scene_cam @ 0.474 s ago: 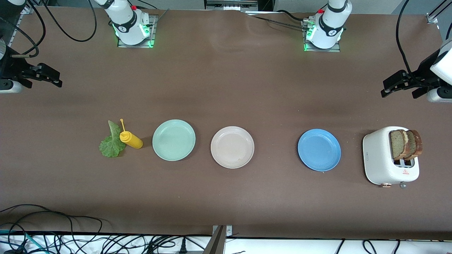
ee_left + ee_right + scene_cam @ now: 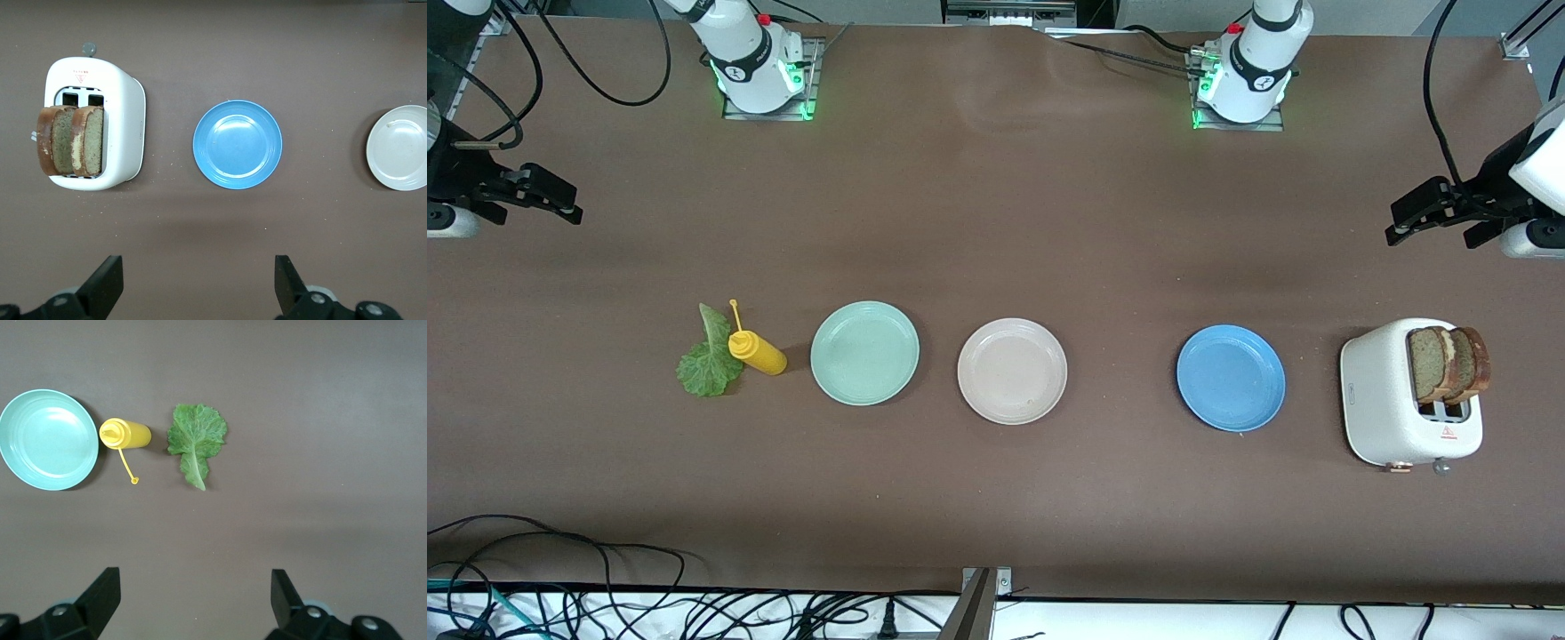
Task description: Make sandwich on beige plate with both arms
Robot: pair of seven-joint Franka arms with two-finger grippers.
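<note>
Change: none; both grippers (image 2: 1427,218) and every object unchanged.
Right gripper: fingers wide apart, empty, over bare table at the right arm's end.
Lettuce leaf (image 2: 707,360): flat, near the yellow mustard bottle (image 2: 758,351).
Mint green plate (image 2: 864,352): beside the bottle.
Beige plate (image 2: 1012,371): mid-row, bare.
Blue plate (image 2: 1231,377): bare.
White toaster (image 2: 1392,404): two bread slices (image 2: 1448,363) standing in its slots.
Left gripper: fingers spread, empty, over the table's left-arm end.

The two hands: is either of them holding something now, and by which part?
Nothing is held. The left hand is open over bare table near the toaster, and the right hand is open over bare table near the lettuce leaf.
</note>
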